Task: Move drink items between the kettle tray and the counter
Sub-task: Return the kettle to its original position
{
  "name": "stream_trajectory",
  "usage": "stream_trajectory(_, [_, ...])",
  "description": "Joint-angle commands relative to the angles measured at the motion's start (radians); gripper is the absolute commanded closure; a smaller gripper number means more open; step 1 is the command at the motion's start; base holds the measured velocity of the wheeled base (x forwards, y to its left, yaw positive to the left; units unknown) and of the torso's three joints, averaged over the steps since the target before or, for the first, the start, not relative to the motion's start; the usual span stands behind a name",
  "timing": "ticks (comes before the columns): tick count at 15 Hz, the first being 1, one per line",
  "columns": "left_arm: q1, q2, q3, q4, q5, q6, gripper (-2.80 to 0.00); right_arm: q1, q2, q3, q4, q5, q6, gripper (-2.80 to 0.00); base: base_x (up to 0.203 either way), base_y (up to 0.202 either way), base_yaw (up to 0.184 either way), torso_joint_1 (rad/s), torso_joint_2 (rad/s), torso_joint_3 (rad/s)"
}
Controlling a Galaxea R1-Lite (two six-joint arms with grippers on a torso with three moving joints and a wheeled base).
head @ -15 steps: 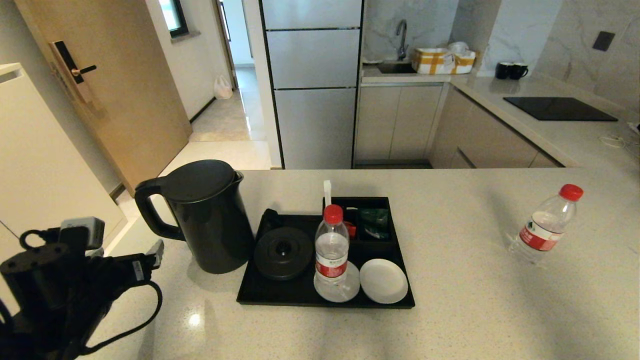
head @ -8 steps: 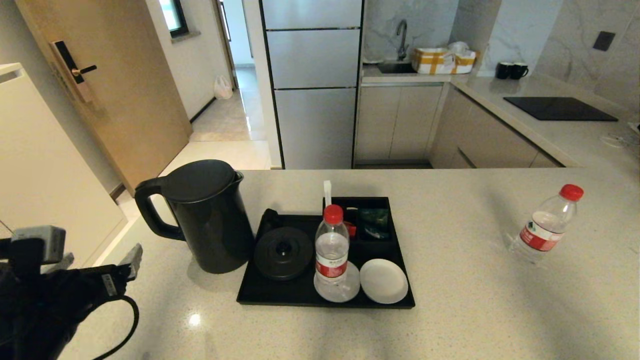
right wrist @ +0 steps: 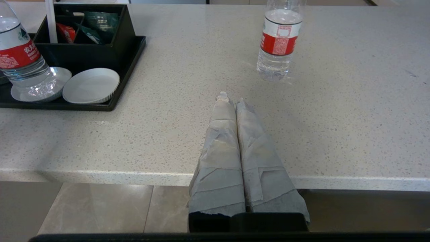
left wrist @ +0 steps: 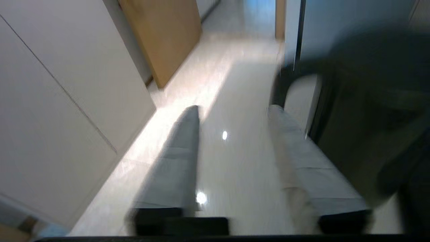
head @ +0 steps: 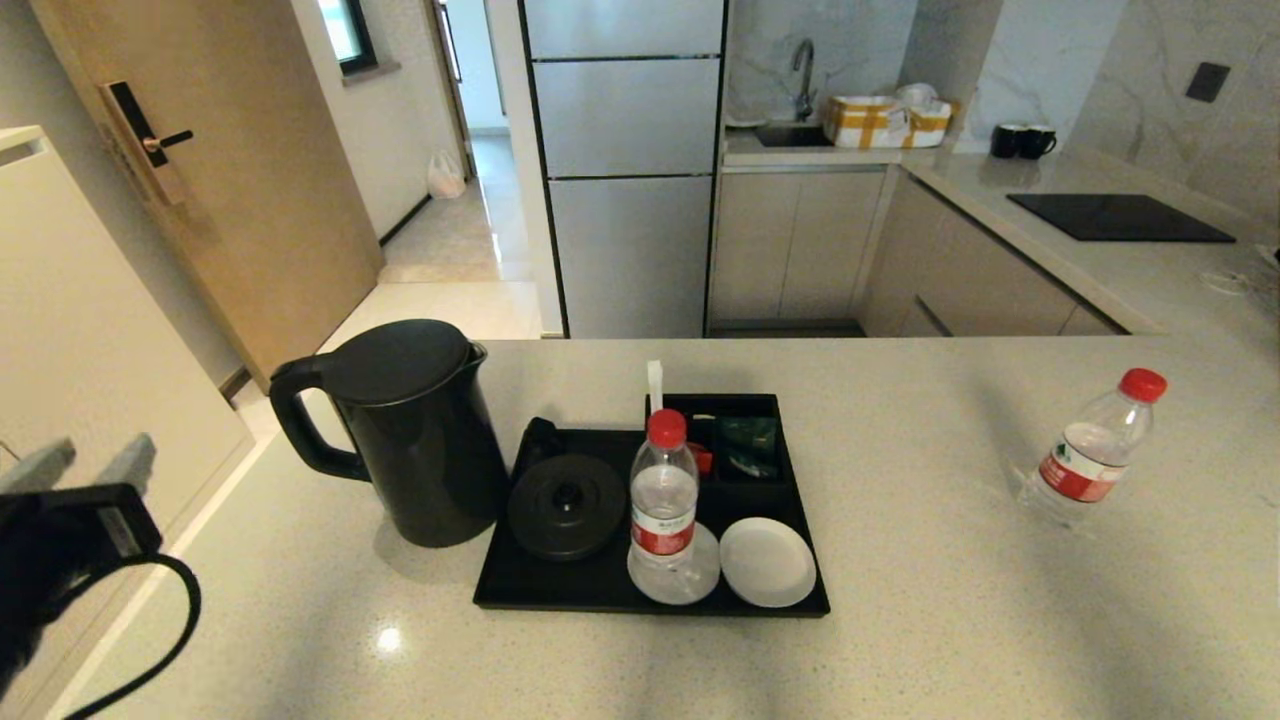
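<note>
The tall black kettle [head: 420, 440] stands on the beige counter [head: 900, 620], just left of the black kettle tray [head: 640, 606], whose round base [head: 566, 505] is bare. One red-capped water bottle [head: 663, 500] stands on a saucer in the tray. Another bottle [head: 1090, 450] stands on the counter at the far right. My left gripper [head: 90, 462] hovers at the counter's left edge, well left of the kettle handle, open and empty. Its wrist view shows the gripper [left wrist: 233, 109] with the dark, blurred kettle [left wrist: 369, 101] beside it. My right gripper [right wrist: 231, 99] is shut and empty over the counter's near edge.
A bare white saucer [head: 767, 562] lies in the tray's front right corner, with sachet compartments [head: 745, 445] behind it. Left of the counter are a drop to the floor and a white cabinet [head: 80, 330]. From the right wrist I see the tray [right wrist: 67, 107] and the lone bottle [right wrist: 278, 37].
My left arm has drawn back toward the left edge of the head view, farther from the kettle. Kettle, bottles and tray have not moved. The right arm stays still.
</note>
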Motion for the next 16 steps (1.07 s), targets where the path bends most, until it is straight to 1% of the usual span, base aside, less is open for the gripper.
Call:
stream_trajectory(1, [-0.002, -0.258, -0.193, 0.492, -0.002, -0.03, 0.0, 0.0, -0.002, 0.0, 0.001, 0.001, 0.0, 0.0, 0.0, 0.0, 0.0, 0.0, 0.0, 0.0])
stream_trajectory(2, [-0.005, -0.33, -0.261, 0.685, -0.009, -0.06, 0.0, 0.0, -0.002, 0.0, 0.0, 0.001, 0.0, 0.0, 0.0, 0.0, 0.0, 0.0, 0.0, 0.0])
stream_trajectory(3, [-0.008, -0.388, -0.316, 0.814, -0.019, -0.087, 0.0, 0.0, -0.002, 0.0, 0.0, 0.001, 0.0, 0.0, 0.0, 0.0, 0.0, 0.0, 0.0, 0.0])
stream_trajectory(4, [-0.01, -0.427, -0.345, 0.862, -0.028, -0.103, 0.0, 0.0, -0.002, 0.0, 0.0, 0.001, 0.0, 0.0, 0.0, 0.0, 0.0, 0.0, 0.0, 0.0])
stream_trajectory(5, [-0.011, -0.458, -0.36, 0.877, -0.036, -0.107, 0.0, 0.0, -0.002, 0.0, 0.0, 0.001, 0.0, 0.0, 0.0, 0.0, 0.0, 0.0, 0.0, 0.0])
stream_trajectory(7, [-0.012, -0.494, -0.381, 0.938, -0.038, -0.098, 0.0, 0.0, -0.002, 0.0, 0.001, 0.001, 0.0, 0.0, 0.0, 0.0, 0.0, 0.0, 0.0, 0.0])
stream_trajectory(9, [-0.012, -0.526, -0.391, 0.971, -0.041, -0.093, 0.0, 0.0, -0.002, 0.0, 0.001, 0.001, 0.0, 0.0, 0.0, 0.0, 0.0, 0.0, 0.0, 0.0])
stream_trajectory(10, [-0.012, -0.568, -0.393, 1.002, -0.042, -0.09, 0.0, 0.0, -0.002, 0.0, 0.0, 0.001, 0.0, 0.0, 0.0, 0.0, 0.0, 0.0, 0.0, 0.0])
stream_trajectory(12, [-0.012, -0.678, -0.387, 1.102, -0.048, -0.077, 0.0, 0.0, -0.002, 0.0, 0.0, 0.001, 0.0, 0.0, 0.0, 0.0, 0.0, 0.0, 0.0, 0.0])
stream_trajectory(14, [-0.011, -0.76, -0.376, 1.229, -0.074, -0.07, 0.0, 0.0, -0.002, 0.0, 0.001, 0.001, 0.0, 0.0, 0.0, 0.0, 0.0, 0.0, 0.0, 0.0])
stream_trajectory(16, [-0.006, -0.828, -0.347, 1.26, -0.089, -0.069, 0.0, 0.0, -0.002, 0.0, 0.0, 0.001, 0.0, 0.0, 0.0, 0.0, 0.0, 0.0, 0.0, 0.0])
